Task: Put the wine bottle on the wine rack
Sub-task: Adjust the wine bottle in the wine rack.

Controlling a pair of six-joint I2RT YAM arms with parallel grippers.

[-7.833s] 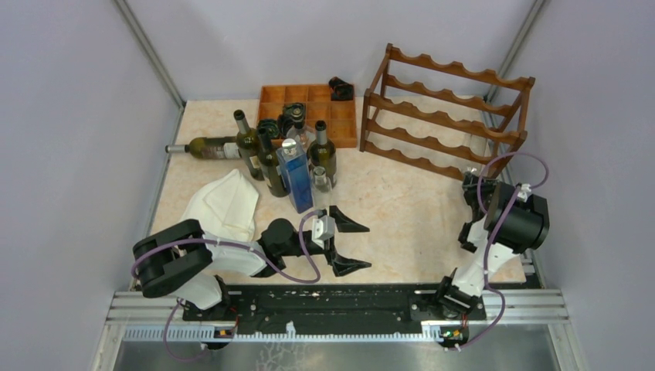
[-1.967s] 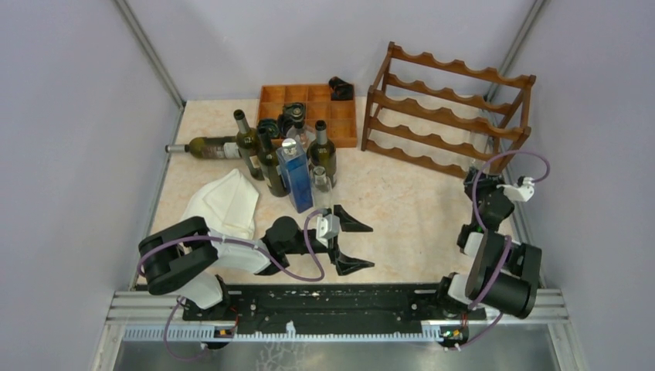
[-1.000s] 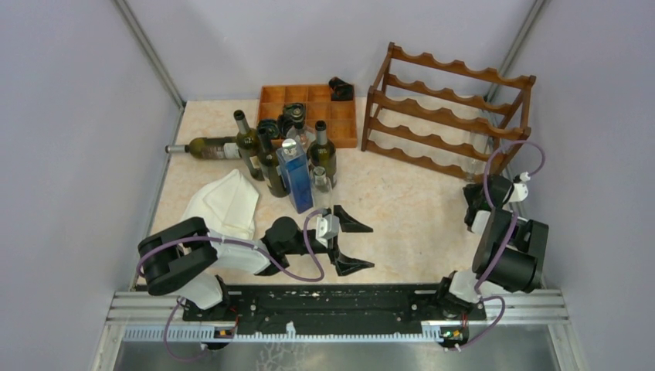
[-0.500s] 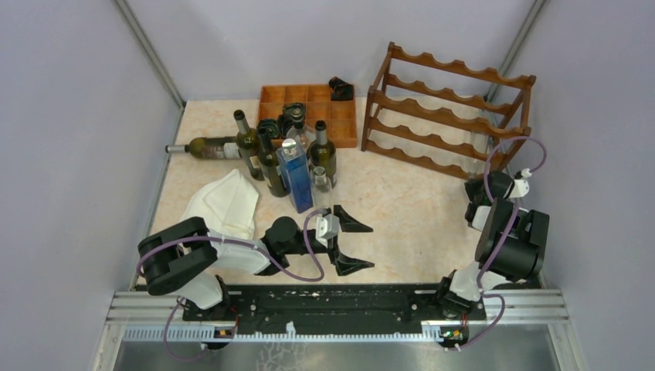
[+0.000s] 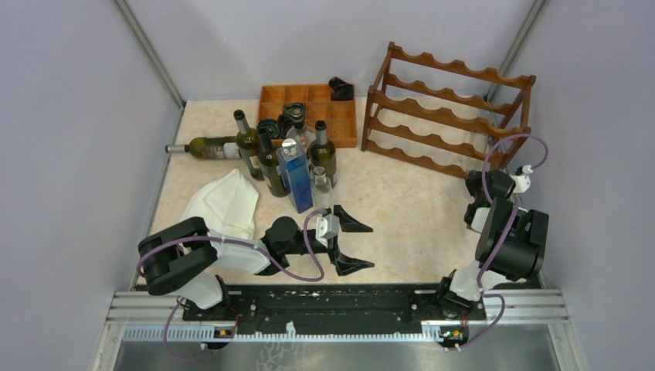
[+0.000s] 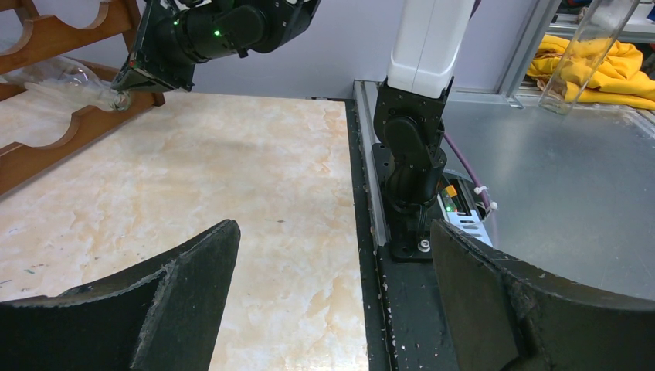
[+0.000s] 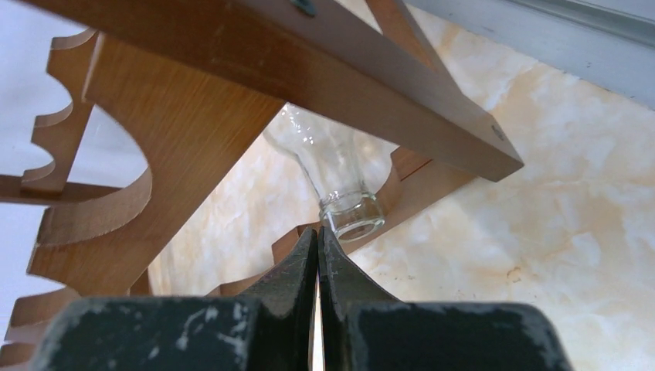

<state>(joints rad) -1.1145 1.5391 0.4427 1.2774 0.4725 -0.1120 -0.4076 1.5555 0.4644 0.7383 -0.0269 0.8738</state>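
The bottle (image 7: pixel 340 182) is clear glass. It lies on its side low in the rack (image 7: pixel 193 116), at the right end. Its mouth pokes out past a wavy rail.

The right gripper (image 7: pixel 318 236) is pinched tight with nothing in it. Its tips sit just beside the bottle's mouth, which is at 1 o'clock from them. I cannot tell if they touch.

From above, the rack stands at 1 o'clock on the table (image 5: pixel 402 216). The right arm is at 3 o'clock, close to the rack's right end.

The left gripper (image 5: pixel 354 243) is at 6 o'clock, well above the table. Its two fingers are spread wide apart and hold nothing.

At 11 o'clock there is a bunch of dark bottles (image 5: pixel 270 166) standing up, and one more lies flat beside them. A blue bottle (image 5: pixel 296 179) stands at the front of the bunch. A white cloth (image 5: pixel 226 202) lies near them at 9 o'clock. An orange tray (image 5: pixel 270 97) sits at 12 o'clock, behind the bottles.
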